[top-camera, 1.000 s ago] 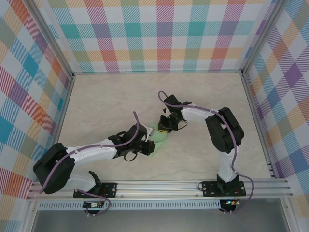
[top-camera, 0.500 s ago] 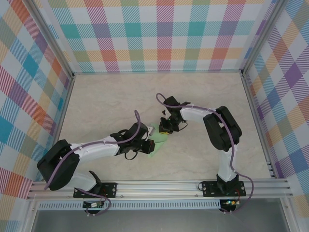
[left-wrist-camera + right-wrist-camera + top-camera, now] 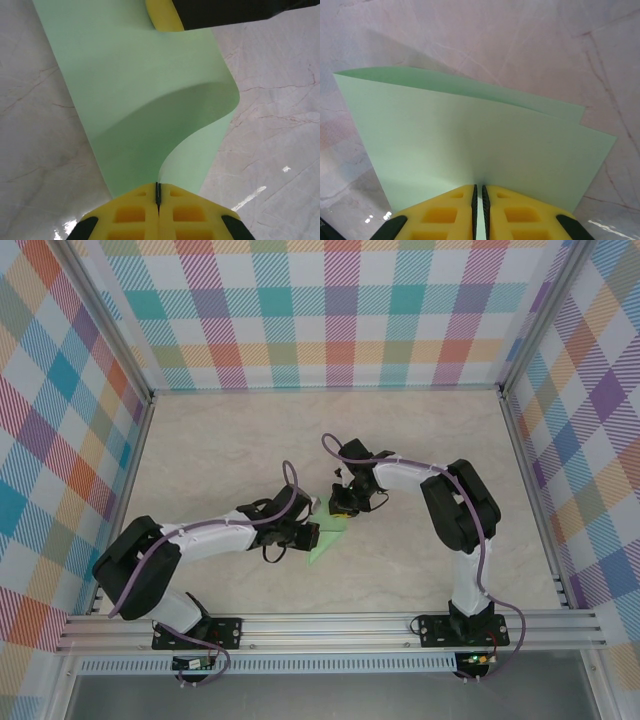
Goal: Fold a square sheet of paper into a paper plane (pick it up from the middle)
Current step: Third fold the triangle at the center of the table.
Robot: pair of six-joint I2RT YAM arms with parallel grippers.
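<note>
Walls point(image 3: 340, 310) of bright plaid surround a pale marbled surface point(image 3: 220, 460). Near its middle the folded sheet of paper point(image 3: 140, 100) spans both arms, with the left pincer point(image 3: 158, 187) clenched on one edge and the right pincer point(image 3: 478, 189) slightly open, pressing down on top of the sheet. It looks thin, light and floppy, so it should tear easily and is best held by the edges.

White arms point(image 3: 215, 540), purple cables point(image 3: 293, 472), yellow fingers point(image 3: 137, 202)

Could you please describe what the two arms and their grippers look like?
The left arm and right arm share white link shells, black joint housings and a purple cable looped along each. The left gripper and right gripper have yellow fingers with moulded rectangular pockets on black mounts.
</note>
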